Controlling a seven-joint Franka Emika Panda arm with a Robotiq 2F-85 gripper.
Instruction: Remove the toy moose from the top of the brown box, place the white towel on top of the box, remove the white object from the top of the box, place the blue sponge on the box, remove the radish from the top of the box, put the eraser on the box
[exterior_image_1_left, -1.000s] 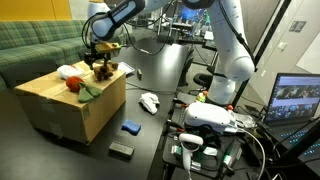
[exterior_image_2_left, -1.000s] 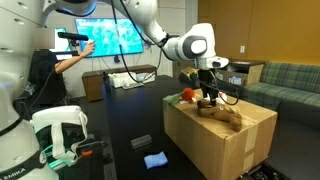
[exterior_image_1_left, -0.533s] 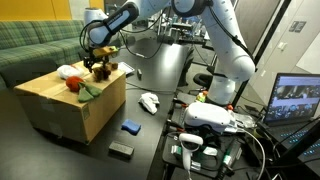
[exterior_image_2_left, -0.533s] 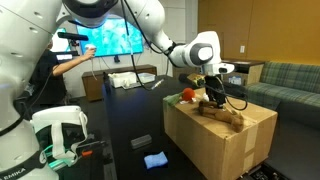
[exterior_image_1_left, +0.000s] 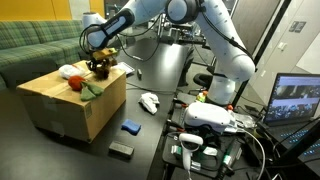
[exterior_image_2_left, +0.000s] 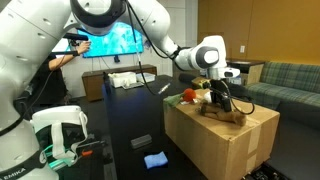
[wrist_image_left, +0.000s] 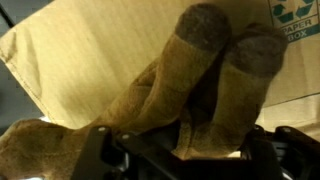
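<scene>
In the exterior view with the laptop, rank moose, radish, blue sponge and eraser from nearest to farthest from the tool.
1. Moose, at the tool, on the box.
2. Radish, beside it on the box.
3. Sponge, down on the dark surface.
4. Eraser, just beyond the sponge, nearest the camera.

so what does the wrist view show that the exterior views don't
Only the wrist view: the toy moose up close, its fuzzy limbs right at the gripper, and printing on the brown box. Only the exterior views: the radish on the box, plus the white towel, blue sponge and eraser on the dark table. Both: moose, box and gripper.
</scene>
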